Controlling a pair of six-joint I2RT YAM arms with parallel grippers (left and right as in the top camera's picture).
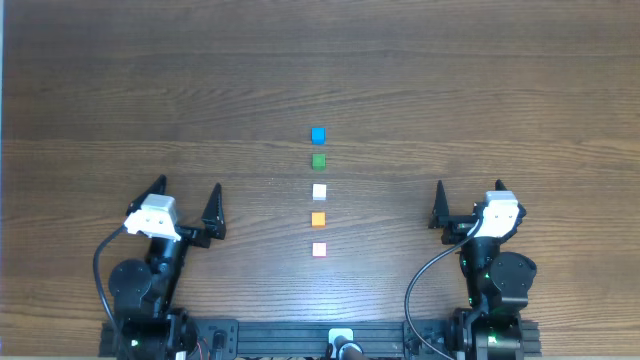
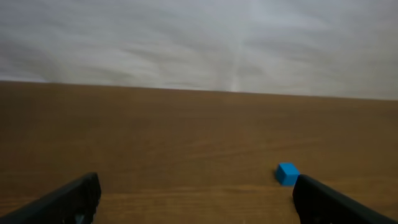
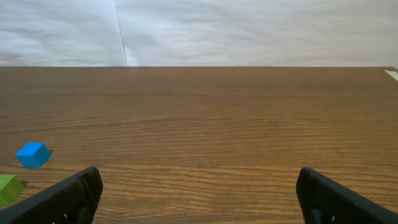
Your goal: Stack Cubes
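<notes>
Several small cubes lie in a straight line down the middle of the wooden table: a blue cube farthest from the arms, then a green cube, a white cube, an orange cube and a pale pink cube. None touches another. My left gripper rests open at the lower left, well left of the line. My right gripper rests open at the lower right. The blue cube lies ahead in the left wrist view, and the blue cube and green cube lie ahead in the right wrist view.
The wooden table stretches bare beyond the cubes and on both sides of the line. A white backdrop rises behind the far table edge. Both arm bases stand on a black rail at the near edge.
</notes>
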